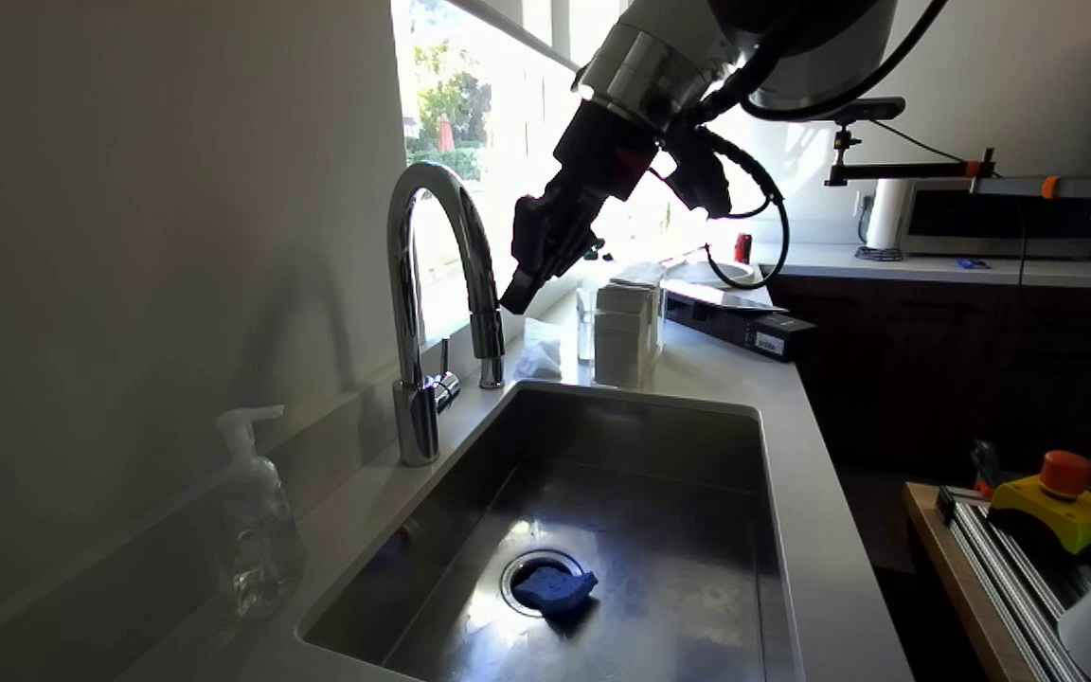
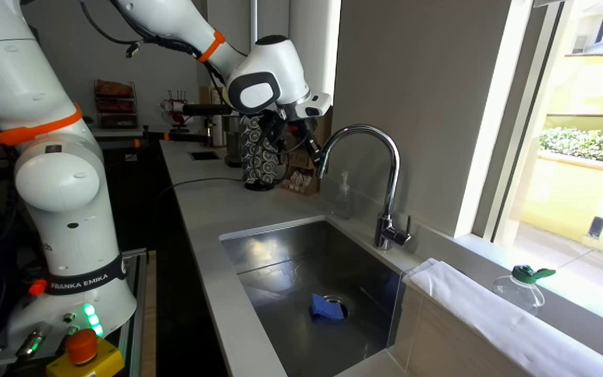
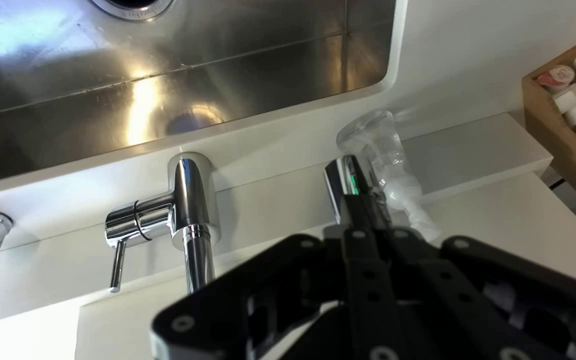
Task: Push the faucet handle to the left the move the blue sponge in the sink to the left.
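Partly hidden tall chrome gooseneck faucet (image 2: 394,173): its bend lies behind the black two-fingered tool (image 1: 520,291) in the wrist view; the slim metal lever (image 3: 118,265) low on its side shows there.
Tool: fingers pressed together, their tip beside the spout (image 1: 487,332); whether it touches the metal, I cannot tell.
Flat bright-blue sponge (image 1: 555,589): down in the deep rectangular stainless-steel sink (image 1: 678,568), lapping over the rim of the round metal drain (image 1: 508,580) in both exterior views.
Drain: cut off by the top edge of the wrist view.
Sink: cropped by the lower frame edge in both exterior views; a pale tan box topped with white sheets (image 2: 437,340) overlaps its end in an exterior view.
Clear pump bottle (image 1: 266,530): hard to make out against the dim grey wall (image 1: 129,237) in an exterior view, partly covered by spout and tool in the wrist view.
White bench (image 1: 806,493): carries the bottle and faucet, with a long black box (image 1: 725,317) farther along.
Bright window (image 1: 517,104): glare washes out much of it.
White robot arm (image 2: 66,225): cut off by the upper frame edge in both exterior views.
Room: dark cabinets (image 1: 886,379) and a microwave (image 1: 1000,220) at the far end.
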You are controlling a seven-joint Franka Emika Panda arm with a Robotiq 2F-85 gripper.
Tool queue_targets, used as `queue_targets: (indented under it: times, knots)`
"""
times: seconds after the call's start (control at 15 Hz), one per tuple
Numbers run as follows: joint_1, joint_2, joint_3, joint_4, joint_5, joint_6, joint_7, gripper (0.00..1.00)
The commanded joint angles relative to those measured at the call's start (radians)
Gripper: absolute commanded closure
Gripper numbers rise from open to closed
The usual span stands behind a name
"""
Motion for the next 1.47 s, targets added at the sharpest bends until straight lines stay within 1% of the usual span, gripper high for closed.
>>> queue_targets:
  times: [0.0,0.53,0.6,0.8,1.0,1.13,1.27,1.4]
  knots:
    - [0.029,0.039,-0.014,0.027,0.051,0.032,-0.034,1.00]
    - [0.037,0.077,-0.005,0.076,0.085,0.024,-0.038,1.00]
    - [0.041,0.082,-0.010,0.082,0.098,0.007,-0.044,1.00]
    - [0.036,0.051,-0.014,0.057,0.104,-0.018,-0.062,1.00]
    - [0.010,0.012,-0.027,0.025,0.069,-0.070,-0.083,1.00]
    - [-0.021,-0.017,-0.039,0.001,0.038,-0.107,-0.090,1.00]
    - [-0.053,-0.042,-0.061,-0.009,0.019,-0.179,-0.105,1.00]
    - [-0.085,-0.041,-0.086,-0.009,-0.003,-0.243,-0.128,1.00]
